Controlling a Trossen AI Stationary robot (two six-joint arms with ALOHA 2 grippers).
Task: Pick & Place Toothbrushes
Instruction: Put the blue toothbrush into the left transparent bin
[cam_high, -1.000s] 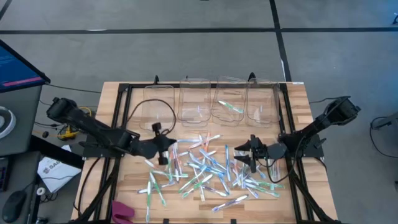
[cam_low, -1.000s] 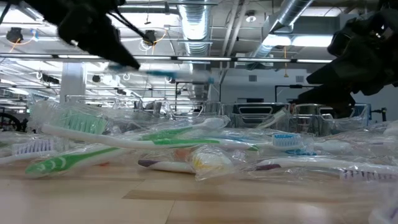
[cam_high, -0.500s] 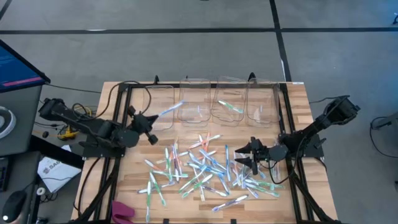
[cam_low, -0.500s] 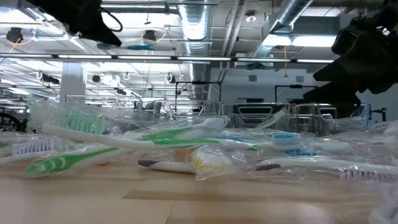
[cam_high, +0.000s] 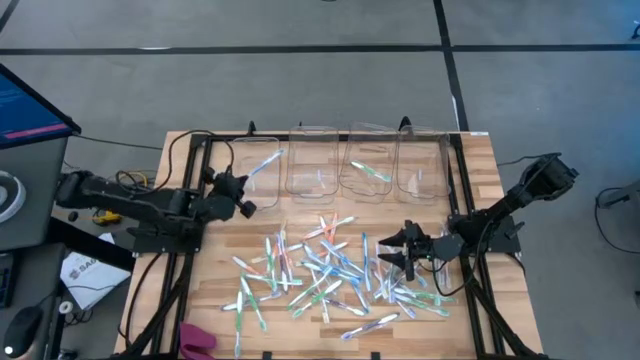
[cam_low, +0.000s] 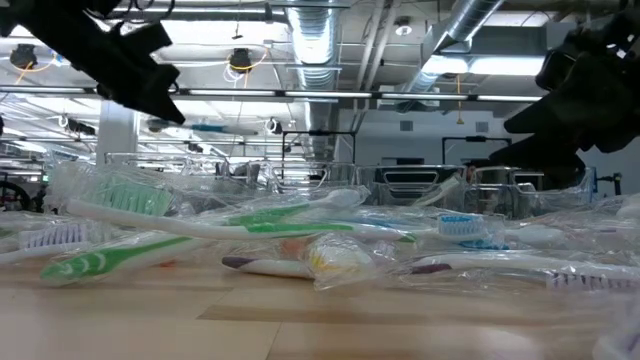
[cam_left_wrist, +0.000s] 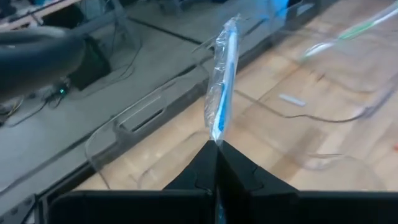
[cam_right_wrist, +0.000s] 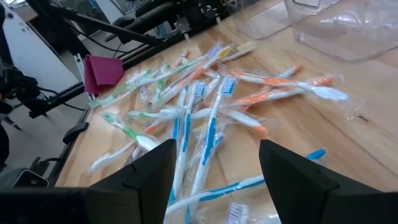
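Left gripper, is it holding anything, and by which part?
Yes: a wrapped blue toothbrush, pinched at one end by the left gripper, over the leftmost clear bin.

I count four clear bins (cam_high: 335, 165) standing in a row along the far edge of my desk (cam_high: 480, 160). The toothbrushes (cam_high: 330, 270) lie heaped on the wood in a loose pile of dozens, too tangled for an exact count. One more wrapped, blue-accented toothbrush (cam_left_wrist: 222, 93) is pinched in my left claw (cam_left_wrist: 216, 144) over the leftmost bin, and one other lies inside the bins: a green one in the third. I have two arms and two claws; my right claw (cam_high: 393, 252) is spread and empty. One pink cloth (cam_high: 197, 341) sits at the desk's near edge.
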